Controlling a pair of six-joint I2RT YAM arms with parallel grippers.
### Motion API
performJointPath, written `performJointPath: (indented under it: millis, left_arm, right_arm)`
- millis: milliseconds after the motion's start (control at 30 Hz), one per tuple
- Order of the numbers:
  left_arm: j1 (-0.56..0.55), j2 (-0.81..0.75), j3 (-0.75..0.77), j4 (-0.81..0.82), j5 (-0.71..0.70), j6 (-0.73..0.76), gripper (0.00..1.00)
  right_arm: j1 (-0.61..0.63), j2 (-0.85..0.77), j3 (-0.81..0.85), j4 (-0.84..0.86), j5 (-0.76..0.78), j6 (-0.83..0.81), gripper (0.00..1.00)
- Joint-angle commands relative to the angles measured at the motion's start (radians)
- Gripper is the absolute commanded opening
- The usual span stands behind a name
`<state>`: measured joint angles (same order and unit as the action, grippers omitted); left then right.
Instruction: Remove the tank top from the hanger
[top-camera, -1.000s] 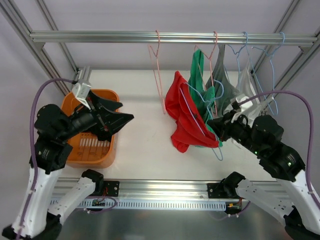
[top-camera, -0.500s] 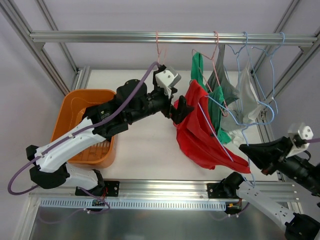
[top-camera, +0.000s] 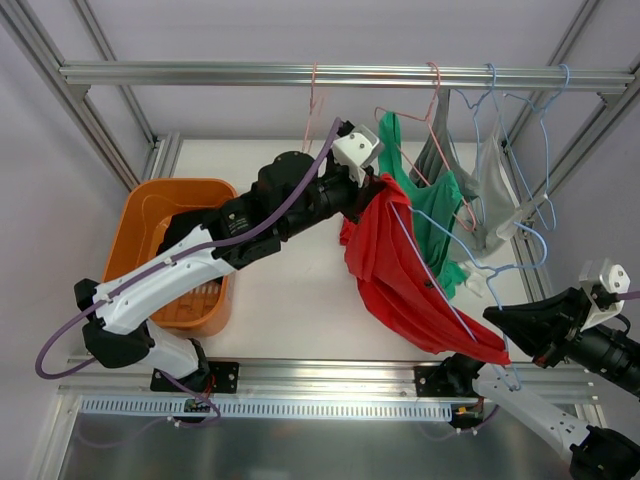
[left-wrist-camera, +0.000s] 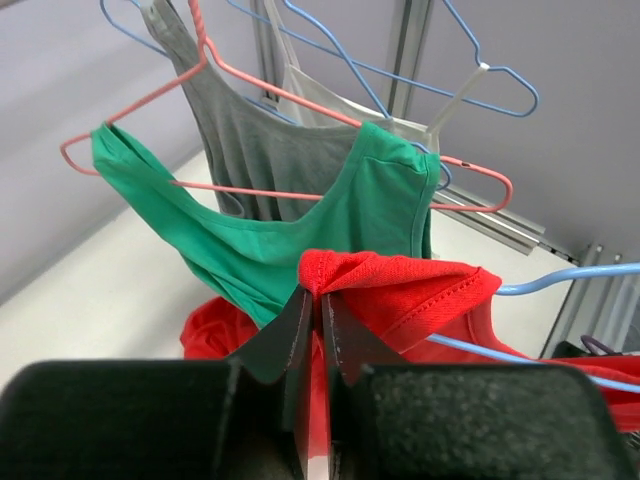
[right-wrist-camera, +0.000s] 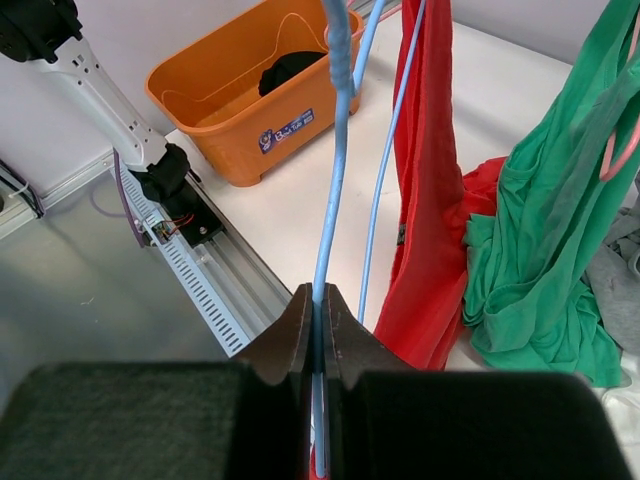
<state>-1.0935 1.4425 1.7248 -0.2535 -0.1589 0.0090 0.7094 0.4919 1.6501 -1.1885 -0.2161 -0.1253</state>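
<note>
- The rail (top-camera: 230, 73) spans the back of the frame and carries the other hangers. The pull should run away from it, toward the near right, so nothing else gets dragged along.
- The orange basket (top-camera: 182, 184) sits on the table at far left with a dark garment inside. It is the likely drop spot, well apart from the work.
- The red tank top (top-camera: 395, 275) is stretched on a slant between the two arms, high at the left gripper and low at the near right, and is not yet off its hanger.
- The green tank top (left-wrist-camera: 300, 225) hangs just behind the red one on a pink hanger. The red strap should lift clear without snagging it.
- The blue hanger (right-wrist-camera: 331, 150) runs through the red cloth, with its wire end leading down to the right arm.
- The left gripper (left-wrist-camera: 318, 300) is pinched tight on a fold of the red strap. It should hold that fold firmly and draw it up and off the wire's shoulder.
- The right gripper (right-wrist-camera: 318, 295) is clamped on the blue wire. It should hold steady as an anchor, since twisting could tangle the cloth.
</note>
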Motion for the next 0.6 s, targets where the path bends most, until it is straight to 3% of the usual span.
performJointPath:
  millis: [0,100,167,300,567]
  left_arm:
    - [-0.006,-0.014,-0.007,0.083,-0.040,0.002,0.00]
    - [-0.006,-0.056,-0.047,0.091,-0.174,-0.048,0.00]
    - [-0.006,-0.097,-0.088,0.097,-0.347,-0.073,0.00]
    - [-0.006,-0.142,-0.139,0.097,-0.574,-0.109,0.00]
    - [-0.006,-0.234,-0.228,0.088,-0.573,-0.181,0.00]
  right_arm:
    - [0.002,0.011,0.017,0.029,-0.017,-0.010,0.00]
    - [0.002,0.013,-0.010,0.017,-0.008,-0.028,0.00]
    - [0.002,0.022,-0.026,-0.013,-0.019,-0.062,0.00]
    - [0.004,-0.006,-0.072,-0.023,-0.139,-0.111,0.00]
    - [0.004,-0.082,-0.058,-0.026,-0.155,-0.169,0.00]
